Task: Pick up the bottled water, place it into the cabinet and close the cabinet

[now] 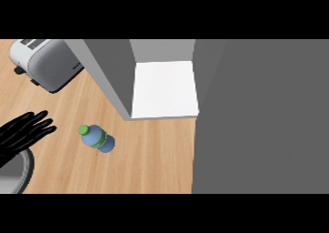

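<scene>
- Resting on the wooden counter [154, 159], the water bottle [97, 138] sits just below the cabinet's front corner, green cap toward the upper left and blue body below it.
- Nothing touches the bottle; bare wood shows all round it.
- Only 1 hand shows: the left hand [21, 133], at the view's left edge, level with the bottle and near it but apart from it.
- Its fingers are straight and spread wide, pointing toward the upper right, and they hold nothing.
- A black forearm [9, 175] runs from that hand off the view's left edge.
- The cabinet [103, 68] stands open above the bottle, its white shelf [164, 88] bare and bright between grey walls.
- A large grey panel [261, 118] fills the right side of the view, from the shelf's edge outward; I cannot tell whether it is the cabinet's door.
- A silver toaster [46, 63] sits at the upper left, just beside the cabinet's left wall.
</scene>
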